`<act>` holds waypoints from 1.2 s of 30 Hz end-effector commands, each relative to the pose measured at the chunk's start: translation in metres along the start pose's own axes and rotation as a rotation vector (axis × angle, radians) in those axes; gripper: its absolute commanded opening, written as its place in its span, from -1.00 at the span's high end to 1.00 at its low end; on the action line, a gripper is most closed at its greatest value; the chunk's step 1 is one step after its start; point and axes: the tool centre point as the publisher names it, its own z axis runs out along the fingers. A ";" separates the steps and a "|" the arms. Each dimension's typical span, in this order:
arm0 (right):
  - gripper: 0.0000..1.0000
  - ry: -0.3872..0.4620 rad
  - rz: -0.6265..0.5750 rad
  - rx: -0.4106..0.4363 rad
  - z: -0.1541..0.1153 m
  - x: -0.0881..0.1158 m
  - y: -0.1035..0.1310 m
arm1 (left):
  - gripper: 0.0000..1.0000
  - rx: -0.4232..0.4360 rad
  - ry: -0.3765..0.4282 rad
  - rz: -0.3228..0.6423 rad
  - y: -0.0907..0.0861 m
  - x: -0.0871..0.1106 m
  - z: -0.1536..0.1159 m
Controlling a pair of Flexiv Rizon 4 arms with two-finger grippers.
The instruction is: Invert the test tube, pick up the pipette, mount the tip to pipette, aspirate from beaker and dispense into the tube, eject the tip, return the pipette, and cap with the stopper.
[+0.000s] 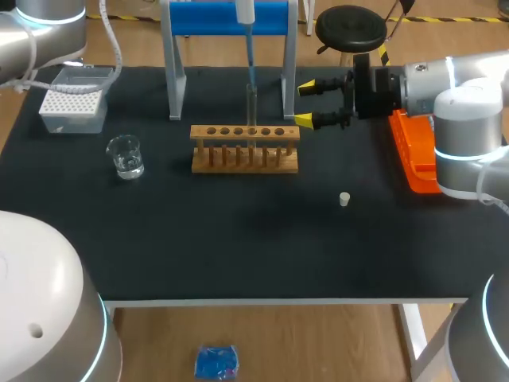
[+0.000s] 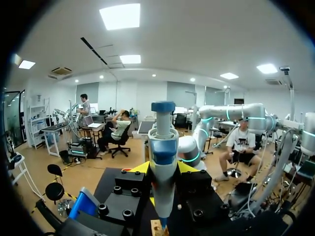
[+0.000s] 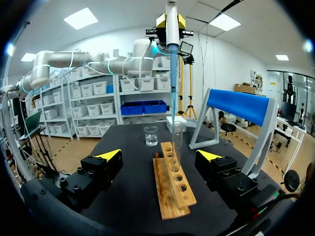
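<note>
A clear test tube (image 1: 251,102) stands upright in the wooden rack (image 1: 245,149). The pipette (image 1: 246,11) hangs straight above it, with its thin tip (image 1: 250,76) reaching down into the tube's mouth. My left gripper (image 2: 162,169) is shut on the pipette (image 2: 163,152) body. In the right wrist view the pipette (image 3: 172,34) and the left gripper (image 3: 171,20) hang over the tube (image 3: 177,137). My right gripper (image 1: 306,103) stands open just right of the rack (image 3: 172,182), nothing between its fingers. A water beaker (image 1: 126,156) sits at the left. The small white stopper (image 1: 344,199) lies on the mat.
A tip box (image 1: 73,99) stands at the back left. The blue pipette stand (image 1: 231,17) rises behind the rack. An orange tray (image 1: 413,151) lies at the right edge under my right arm.
</note>
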 end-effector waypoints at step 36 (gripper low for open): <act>-1.00 0.000 0.000 0.001 0.000 0.000 0.000 | 1.00 -0.007 -0.006 0.031 -0.012 -0.002 -0.005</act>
